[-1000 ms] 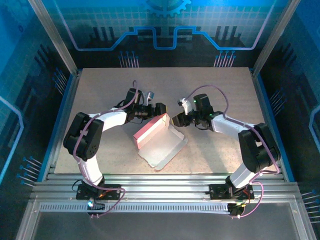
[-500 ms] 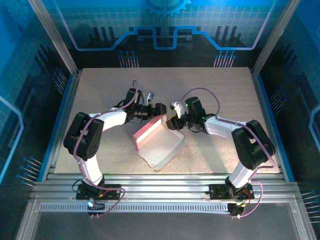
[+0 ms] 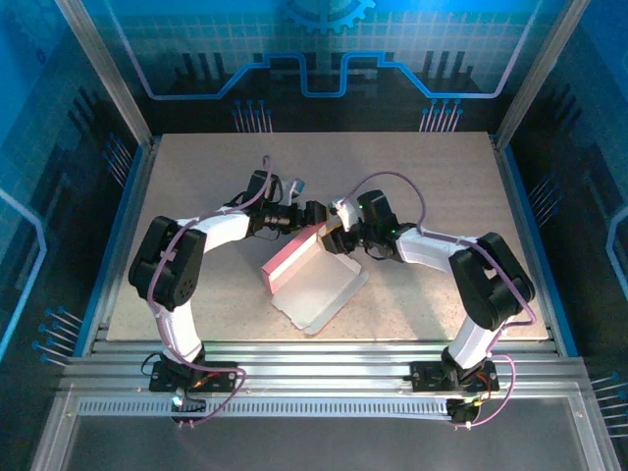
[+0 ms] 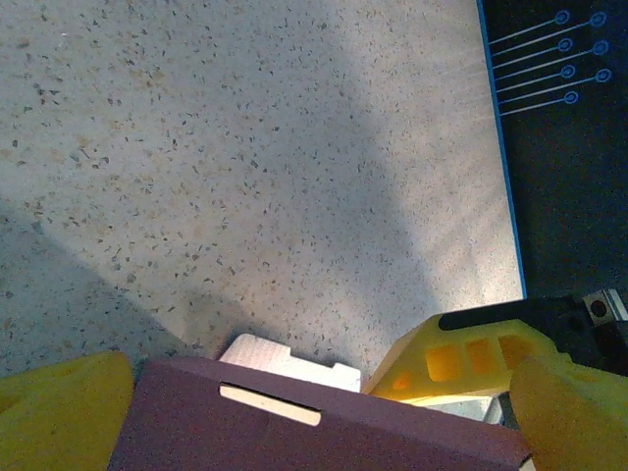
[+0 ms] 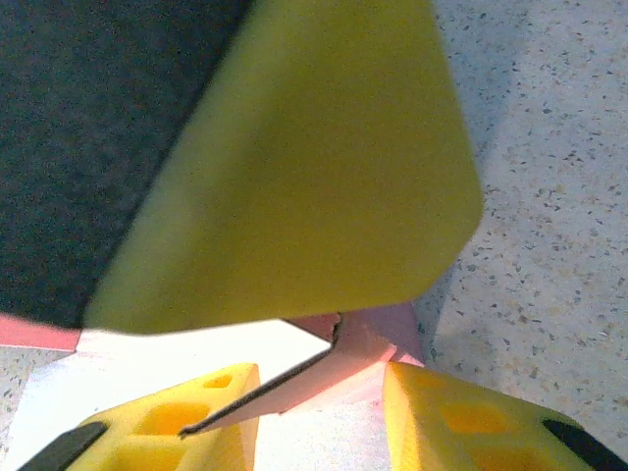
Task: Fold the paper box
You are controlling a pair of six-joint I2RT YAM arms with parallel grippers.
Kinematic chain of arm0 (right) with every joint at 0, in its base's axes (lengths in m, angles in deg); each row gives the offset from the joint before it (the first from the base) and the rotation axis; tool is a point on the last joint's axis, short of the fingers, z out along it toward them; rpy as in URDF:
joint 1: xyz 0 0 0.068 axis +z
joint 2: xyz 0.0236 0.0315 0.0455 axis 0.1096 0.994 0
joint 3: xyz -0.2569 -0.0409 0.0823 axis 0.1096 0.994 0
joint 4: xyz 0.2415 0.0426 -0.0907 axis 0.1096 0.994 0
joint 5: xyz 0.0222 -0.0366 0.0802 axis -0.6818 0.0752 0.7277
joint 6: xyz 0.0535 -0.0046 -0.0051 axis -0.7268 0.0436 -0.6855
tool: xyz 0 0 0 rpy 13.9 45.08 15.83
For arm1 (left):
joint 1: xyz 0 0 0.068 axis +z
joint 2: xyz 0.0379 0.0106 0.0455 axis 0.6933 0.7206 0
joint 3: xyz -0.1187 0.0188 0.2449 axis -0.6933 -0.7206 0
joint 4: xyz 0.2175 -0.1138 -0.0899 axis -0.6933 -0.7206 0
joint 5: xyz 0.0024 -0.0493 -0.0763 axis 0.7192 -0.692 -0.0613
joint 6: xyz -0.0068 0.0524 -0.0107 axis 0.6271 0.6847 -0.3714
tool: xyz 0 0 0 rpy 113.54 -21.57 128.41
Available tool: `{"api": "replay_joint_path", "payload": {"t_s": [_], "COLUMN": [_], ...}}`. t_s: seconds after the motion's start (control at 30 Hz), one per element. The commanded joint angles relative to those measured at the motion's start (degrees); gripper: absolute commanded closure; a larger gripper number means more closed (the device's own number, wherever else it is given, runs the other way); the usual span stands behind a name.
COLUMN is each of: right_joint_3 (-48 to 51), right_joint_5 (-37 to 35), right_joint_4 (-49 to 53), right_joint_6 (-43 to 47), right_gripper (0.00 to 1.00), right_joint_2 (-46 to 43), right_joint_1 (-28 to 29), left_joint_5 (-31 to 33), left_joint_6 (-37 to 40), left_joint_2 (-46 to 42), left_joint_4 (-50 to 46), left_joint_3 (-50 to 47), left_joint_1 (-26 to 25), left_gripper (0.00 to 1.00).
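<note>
top external view: the right gripper has slid left over the last second, from just beside the paper box to right against the far end of its raised pink wall, and its jaws have drawn in to a partly closed stance. the left gripper has kept its place at that same far end and the box has not shifted; it lies near the middle of the table, whitish inner side up, one long pink side standing.

from the right wrist, a short cardboard flap now sits between the right fingers, close to both, but i cannot tell whether they are pinching it or only bracketing it.

from the left wrist, the left claw is spread wide, a finger on either side of the wall, whose slot faces the camera.

my reading: the right arm has arrived at the end flap and is about to tuck it inward while the left steadies the wall, so the fold is in hand, not done.
</note>
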Motion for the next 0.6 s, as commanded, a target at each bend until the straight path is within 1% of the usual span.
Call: {"api": "replay_joint_path", "payload": {"t_s": [0.0, 0.2, 0.33, 0.43, 0.5, 0.57], "right_joint_3": [0.23, 4.98, 7.04, 7.98, 8.09, 7.73], "right_joint_5": [0.64, 1.49, 2.50, 3.14, 4.63, 5.08], "right_joint_4": [0.62, 3.38, 5.23, 5.42, 5.03, 4.73], "right_joint_6": [1.31, 2.08, 2.15, 2.20, 2.25, 3.23], "right_gripper": [0.61, 0.62, 0.63, 0.64, 0.65, 0.66], "right_joint_2": [-4.65, -11.66, -15.42, -16.20, -15.23, -13.59], "right_joint_1": [1.01, 0.86, -1.10, -3.43, -5.15, -5.45], "left_joint_5": [-1.61, -1.34, -1.17, -1.25, -1.25, -1.25], "left_joint_6": [2.59, 2.71, 2.87, 2.64, 2.47, 2.35], "left_joint_2": [1.45, 1.69, 1.54, 1.55, 1.54, 1.63], "left_joint_4": [-3.70, -4.08, -4.21, -3.99, -3.87, -3.81], "left_joint_3": [1.27, 1.45, 1.36, 1.27, 1.27, 1.22], "left_joint_1": [0.13, 0.14, 0.15, 0.15, 0.08, 0.15], "left_gripper": [0.01, 0.01, 0.01, 0.01, 0.01, 0.01]}}
